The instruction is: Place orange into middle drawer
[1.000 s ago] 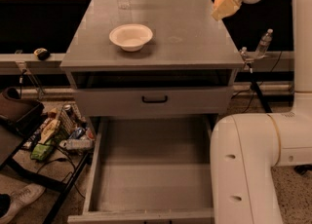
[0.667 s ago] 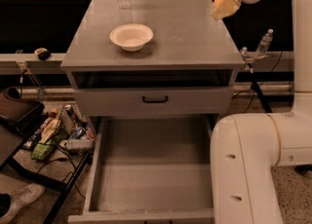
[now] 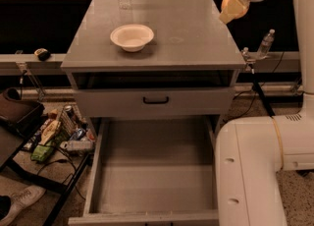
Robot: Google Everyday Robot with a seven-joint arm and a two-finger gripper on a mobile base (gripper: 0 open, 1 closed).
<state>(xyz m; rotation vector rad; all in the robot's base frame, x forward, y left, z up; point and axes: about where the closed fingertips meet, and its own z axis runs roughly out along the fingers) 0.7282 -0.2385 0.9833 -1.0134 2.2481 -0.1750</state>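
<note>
Grey middle drawer sits open — gripper pinches the orange above cabinet top, right of white bowl.

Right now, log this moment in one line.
end effector: holding orange, over cabinet top right edge | middle drawer: open, no orange inside

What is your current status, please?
Gripper high at cabinet top's right edge. Orange clearly seen, in gripper. Middle drawer open, floor bare. White bowl well aside.
</note>
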